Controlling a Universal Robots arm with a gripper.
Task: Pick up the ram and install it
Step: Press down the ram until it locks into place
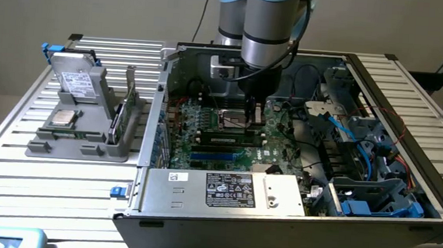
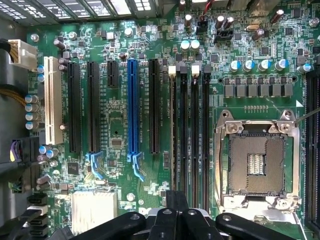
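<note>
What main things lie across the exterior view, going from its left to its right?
Grey parts tray → green expansion card → motherboard → gripper → blue and red cables → case's side wall.

One gripper (image 2: 176, 212); one blue slot (image 2: 132, 105); one white slot (image 2: 52, 100); one processor socket (image 2: 257, 162)
</note>
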